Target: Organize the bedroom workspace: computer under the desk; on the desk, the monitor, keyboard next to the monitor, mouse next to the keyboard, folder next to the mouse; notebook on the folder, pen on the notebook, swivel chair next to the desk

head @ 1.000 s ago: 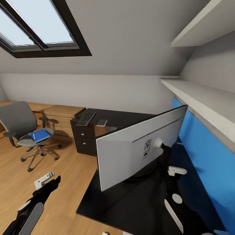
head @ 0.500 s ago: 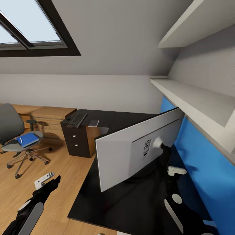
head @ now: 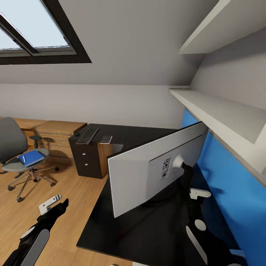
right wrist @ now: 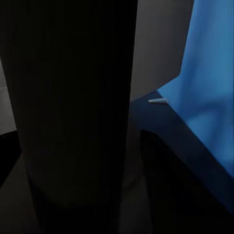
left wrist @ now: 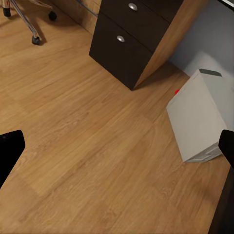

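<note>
The monitor point(head: 147, 170) is held tilted above the black desk point(head: 147, 229), its grey-white back towards me. My right gripper point(head: 186, 175) is at its black stand point(right wrist: 73, 112), apparently shut on it. The left gripper point(head: 55, 207) hangs open over the wood floor, fingertips point(left wrist: 9, 151) wide apart, near the white computer point(left wrist: 200, 117) with its red dot. The keyboard point(head: 87, 135) lies on the desk's far part, a small flat grey item point(head: 106, 139) beside it. The swivel chair point(head: 14, 147) stands at the left, carrying the blue folder point(head: 30, 158) with a thin white pen point(head: 24, 159) on it.
A dark two-drawer unit point(head: 88, 159) sits under the desk's far end, beside the computer. A light wooden drawer unit point(head: 55, 129) lines the back wall. White shelves point(head: 218, 111) and a blue wall panel point(head: 229, 173) bound the desk's right side. A small white stick point(right wrist: 158, 101) lies by the panel.
One second ago the view swung right, shifting chair and desk leftward in the picture. Over the last half second the monitor only tipped very slightly; both arms kept their places.
</note>
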Controlling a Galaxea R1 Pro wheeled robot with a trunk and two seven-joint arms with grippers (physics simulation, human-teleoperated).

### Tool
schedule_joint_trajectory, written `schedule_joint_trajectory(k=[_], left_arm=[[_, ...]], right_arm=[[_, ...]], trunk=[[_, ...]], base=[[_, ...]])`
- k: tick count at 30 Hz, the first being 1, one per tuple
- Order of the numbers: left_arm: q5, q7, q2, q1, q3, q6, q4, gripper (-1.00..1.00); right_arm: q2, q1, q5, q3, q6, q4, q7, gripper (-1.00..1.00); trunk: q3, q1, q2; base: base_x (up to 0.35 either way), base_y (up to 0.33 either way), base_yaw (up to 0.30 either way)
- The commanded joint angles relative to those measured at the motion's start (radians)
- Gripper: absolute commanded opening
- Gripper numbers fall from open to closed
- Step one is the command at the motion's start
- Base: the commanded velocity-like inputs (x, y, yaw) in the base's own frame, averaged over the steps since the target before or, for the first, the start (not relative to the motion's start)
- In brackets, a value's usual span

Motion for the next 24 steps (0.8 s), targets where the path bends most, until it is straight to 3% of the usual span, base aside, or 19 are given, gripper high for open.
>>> schedule_joint_trajectory(k=[1,6,24], left_arm=[[0.008,0.005,0.0,0.0,0.0,0.004,-0.002,1.0],[0.008,0.005,0.0,0.0,-0.001,0.004,-0.002,1.0],[0.008,0.005,0.0,0.0,-0.001,0.004,-0.002,1.0]], right_arm=[[-0.002,-0.002,-0.005,0.006,-0.008,0.0,-0.005,-1.0],[-0.002,-0.002,-0.005,0.006,-0.009,0.0,-0.005,-1.0],[-0.002,-0.002,-0.005,0.006,-0.008,0.0,-0.005,-1.0]], trunk=[[-0.001,0.0,-0.001],[-0.001,0.0,-0.001],[-0.001,0.0,-0.001]], base=[[0.0,0.0,0.0],[0.042,0.0,0.0],[0.206,0.0,0.0]])
